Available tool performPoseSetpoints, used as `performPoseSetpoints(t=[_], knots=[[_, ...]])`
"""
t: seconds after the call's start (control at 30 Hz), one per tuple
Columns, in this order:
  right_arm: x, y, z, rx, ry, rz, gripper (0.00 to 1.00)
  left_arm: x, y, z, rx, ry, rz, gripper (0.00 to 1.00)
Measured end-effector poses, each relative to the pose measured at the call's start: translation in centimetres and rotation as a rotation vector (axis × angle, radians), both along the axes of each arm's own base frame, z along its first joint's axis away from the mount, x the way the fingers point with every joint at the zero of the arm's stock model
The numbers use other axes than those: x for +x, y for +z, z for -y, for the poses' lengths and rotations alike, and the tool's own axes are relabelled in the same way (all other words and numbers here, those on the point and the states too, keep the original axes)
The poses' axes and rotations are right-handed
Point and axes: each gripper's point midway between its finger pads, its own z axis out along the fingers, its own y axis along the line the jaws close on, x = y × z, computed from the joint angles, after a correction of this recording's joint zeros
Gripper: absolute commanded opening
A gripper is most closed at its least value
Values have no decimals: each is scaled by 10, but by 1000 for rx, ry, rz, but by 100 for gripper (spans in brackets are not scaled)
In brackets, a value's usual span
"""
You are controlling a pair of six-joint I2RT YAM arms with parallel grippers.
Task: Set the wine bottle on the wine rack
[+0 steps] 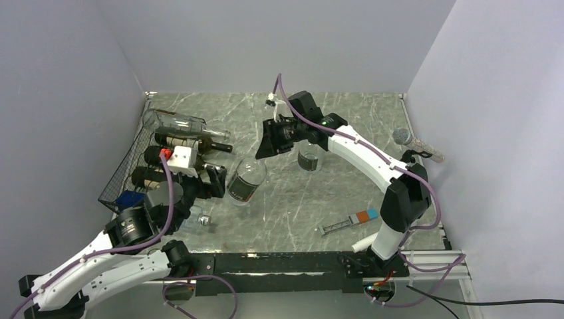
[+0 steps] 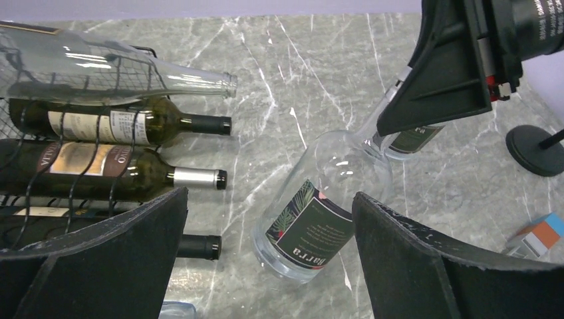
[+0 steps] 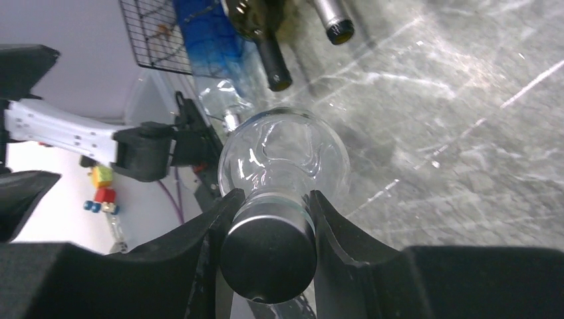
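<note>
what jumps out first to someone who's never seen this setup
Most striking is the clear bottle with a dark label, tilted in the middle of the scene, its capped neck clamped in the jaws of the right gripper. At the left of the top view, the black wire wine rack holds several bottles lying on their sides. The left gripper sits by the clear bottle's base, jaws wide open.

Left jaws wide apart, right jaws clamped, right arm [image 1: 369, 154] outstretched
</note>
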Motion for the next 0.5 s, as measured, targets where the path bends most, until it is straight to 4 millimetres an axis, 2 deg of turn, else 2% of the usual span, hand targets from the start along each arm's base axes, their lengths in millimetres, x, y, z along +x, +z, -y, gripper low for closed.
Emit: performPoseSetpoints(t=[0.13, 0.33, 0.5], knots=[[-3, 22, -7, 85, -3, -4, 0, -1, 16, -11, -11, 29, 25, 97], [2, 54, -21, 213, -22, -16, 0, -8, 57, -31, -61, 53, 104, 97], [10, 76, -34, 313, -54, -37, 0, -14, 82, -43, -103, 52, 158, 97]])
